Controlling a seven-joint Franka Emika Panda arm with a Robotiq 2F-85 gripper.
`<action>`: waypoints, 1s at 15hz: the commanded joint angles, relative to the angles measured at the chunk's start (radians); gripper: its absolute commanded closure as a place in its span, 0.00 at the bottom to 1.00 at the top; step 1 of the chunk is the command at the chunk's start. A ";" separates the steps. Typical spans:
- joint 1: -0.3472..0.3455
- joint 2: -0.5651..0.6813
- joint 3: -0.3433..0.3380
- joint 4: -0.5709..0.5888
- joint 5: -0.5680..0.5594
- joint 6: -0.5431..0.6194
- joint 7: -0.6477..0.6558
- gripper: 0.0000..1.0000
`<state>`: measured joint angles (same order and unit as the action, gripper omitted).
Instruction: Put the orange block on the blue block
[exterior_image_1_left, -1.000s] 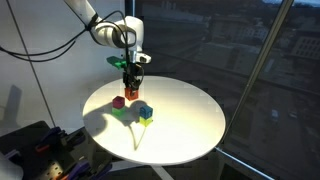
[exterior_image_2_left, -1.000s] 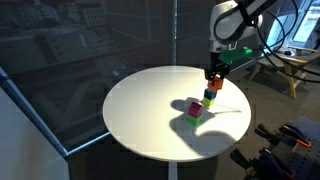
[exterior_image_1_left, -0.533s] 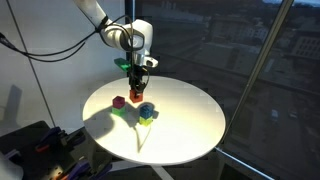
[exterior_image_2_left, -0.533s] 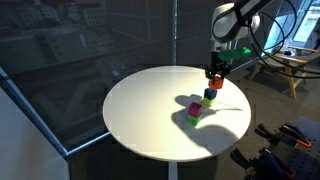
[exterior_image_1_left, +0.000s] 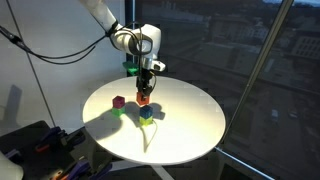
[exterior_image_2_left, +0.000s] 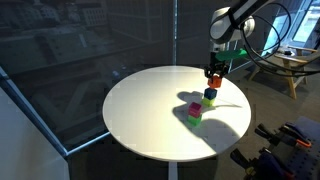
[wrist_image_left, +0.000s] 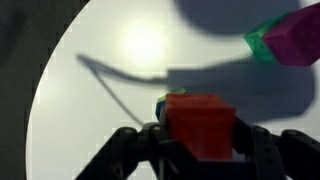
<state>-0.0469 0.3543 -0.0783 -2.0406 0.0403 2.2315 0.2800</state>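
Orange block (wrist_image_left: 200, 125) held over the blue block (exterior_image_2_left: 210, 94).
The claw (exterior_image_1_left: 145, 94) is clamped on the orange block's sides, above the blue one and seemingly apart from it; a magenta cube (wrist_image_left: 296, 38) sits nearby on a green cube.

White arm (exterior_image_1_left: 103, 18), black end effector (exterior_image_1_left: 144, 92), perhaps a green wrist band (exterior_image_1_left: 131, 68).

Wrist view is blurred throughout. Orange block (wrist_image_left: 200, 125) hides nearly all of blue block (exterior_image_2_left: 209, 94); only a sliver shows at its upper-left corner. Gripper (wrist_image_left: 200, 148) fingers (wrist_image_left: 125, 152) are cut off by the bottom edge. Magenta cube (wrist_image_left: 297, 38) is cut off at right and covers part of green cube (wrist_image_left: 259, 45). Table (wrist_image_left: 90, 100) runs out of frame at top, right & bottom. Ext. views: too small to tell whether the orange & blue blocks touch.
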 joint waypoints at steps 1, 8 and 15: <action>-0.011 0.044 -0.010 0.064 0.024 -0.039 -0.005 0.73; -0.009 0.109 -0.016 0.098 0.023 -0.037 0.002 0.73; -0.003 0.150 -0.016 0.124 0.023 -0.041 0.008 0.23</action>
<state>-0.0524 0.4840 -0.0916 -1.9570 0.0470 2.2256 0.2817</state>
